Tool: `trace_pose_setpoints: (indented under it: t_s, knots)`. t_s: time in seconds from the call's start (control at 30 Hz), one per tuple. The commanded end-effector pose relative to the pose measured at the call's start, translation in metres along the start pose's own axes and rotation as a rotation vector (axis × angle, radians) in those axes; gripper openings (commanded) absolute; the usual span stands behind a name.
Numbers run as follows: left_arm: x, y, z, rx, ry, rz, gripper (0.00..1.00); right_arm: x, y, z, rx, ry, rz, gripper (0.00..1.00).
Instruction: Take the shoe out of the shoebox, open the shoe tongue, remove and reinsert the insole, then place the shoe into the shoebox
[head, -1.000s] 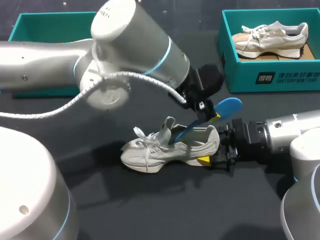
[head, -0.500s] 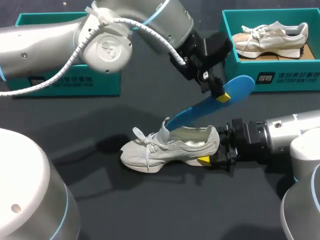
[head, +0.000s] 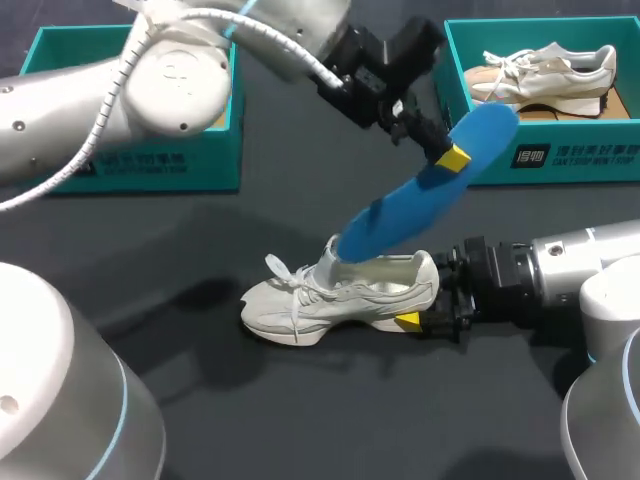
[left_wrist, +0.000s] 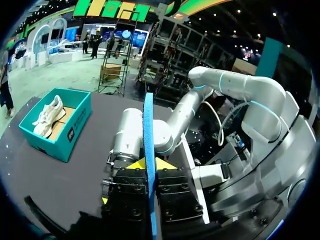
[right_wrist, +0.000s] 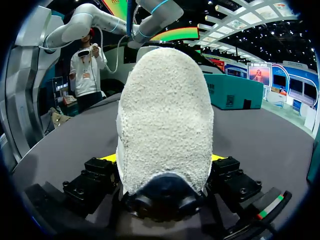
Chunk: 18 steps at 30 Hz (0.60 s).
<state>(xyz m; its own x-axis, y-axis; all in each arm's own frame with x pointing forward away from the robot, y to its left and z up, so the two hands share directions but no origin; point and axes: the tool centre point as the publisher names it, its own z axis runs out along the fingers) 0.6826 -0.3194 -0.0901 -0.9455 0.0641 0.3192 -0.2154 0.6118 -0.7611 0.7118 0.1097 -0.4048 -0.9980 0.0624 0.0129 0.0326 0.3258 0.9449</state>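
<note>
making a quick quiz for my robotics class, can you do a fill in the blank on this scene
1. The left gripper is shut on the ____ insole, held in the air above the table.
2. The right gripper grips the white shoe by its ____.
3. The teal shoebox at the far right holds a second ____.

Missing words: blue; heel; shoe

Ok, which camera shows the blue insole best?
The head view: the insole shows its whole flat face, pinched in the left gripper above the shoe. The left wrist view shows only its thin edge; the right wrist view is filled by the shoe's heel.
</note>
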Motion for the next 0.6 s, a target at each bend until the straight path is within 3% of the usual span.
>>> trace_pose_setpoints:
  t_s: [0.03,0.07,0.47,0.6]
  knots:
    - [0.025,-0.004,-0.063,0.275,0.072,-0.045,0.00,0.001,0.000,0.000,0.002,-0.001,0.000,0.00]
    - [0.030,-0.010,-0.074,0.314,0.098,-0.037,0.00,0.001,0.000,0.000,0.002,-0.001,0.000,0.00]
    - [0.030,-0.010,-0.074,0.314,0.098,-0.037,0.00,0.001,0.000,0.000,0.002,-0.001,0.000,0.00]
    - [0.049,0.007,-0.104,0.425,0.104,-0.053,0.00,0.001,0.000,0.000,0.002,-0.001,0.000,0.00]
